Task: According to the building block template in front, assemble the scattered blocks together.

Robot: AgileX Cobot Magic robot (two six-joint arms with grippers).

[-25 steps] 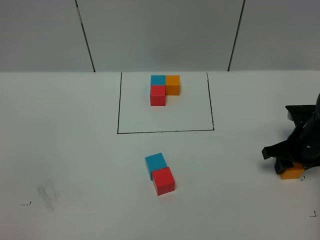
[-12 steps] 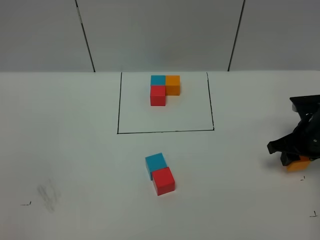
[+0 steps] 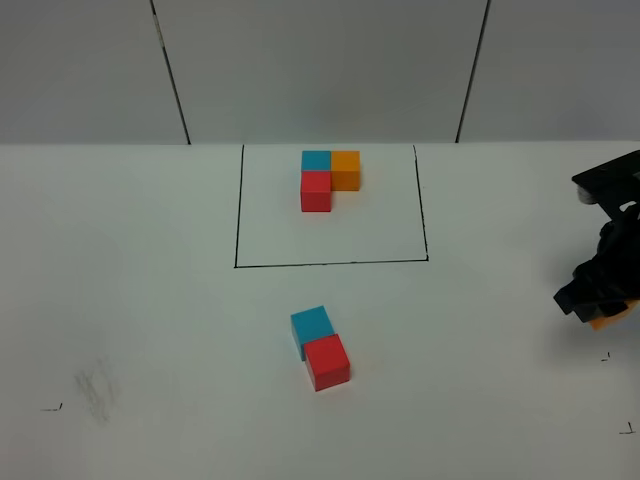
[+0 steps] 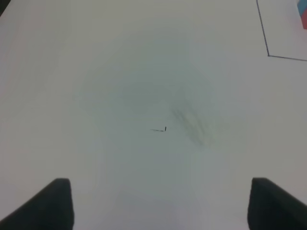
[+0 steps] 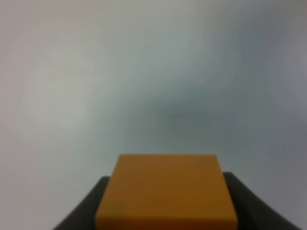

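Transport of the third piece is judged in hand. Nearest, the matte red cube (image 3: 327, 362) is set touching the matte blue cube (image 3: 311, 326); the left gripper (image 4: 158, 206) is held with jaws apart. Rightward, the plain orange cube (image 5: 165, 196) is clamped by the right gripper (image 3: 598, 300); placement against the blue one's right face is required, per the small L-shaped three-cube template (image 3: 330, 178) behind.

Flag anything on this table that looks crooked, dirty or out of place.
The loose blue cube and red cube touch but sit twisted against the square-set template. A grey smudge marks the table at near left. The orange cube is far right, held in the right tool.
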